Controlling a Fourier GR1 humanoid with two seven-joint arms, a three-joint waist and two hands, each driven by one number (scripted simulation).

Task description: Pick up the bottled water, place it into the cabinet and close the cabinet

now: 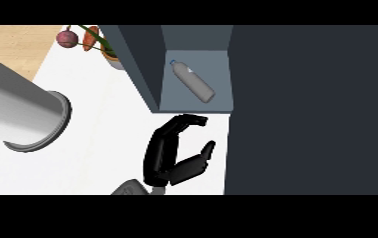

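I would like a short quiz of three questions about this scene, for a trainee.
1. True or false: the bottled water lies on its side inside the cabinet.
2. Which is nearest the plant pot? A) the hand B) the cabinet's door C) the grey cylinder
3. Fill in: the hand in front of the cabinet holds ____.

Key: 1 true; 2 C; 3 nothing, its fingers are curled and empty.

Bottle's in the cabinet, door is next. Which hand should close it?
Right. The left hand is just left of the open door, fingers curled and holding nothing. The bottle lies inside the cabinet. The right hand is out of view.
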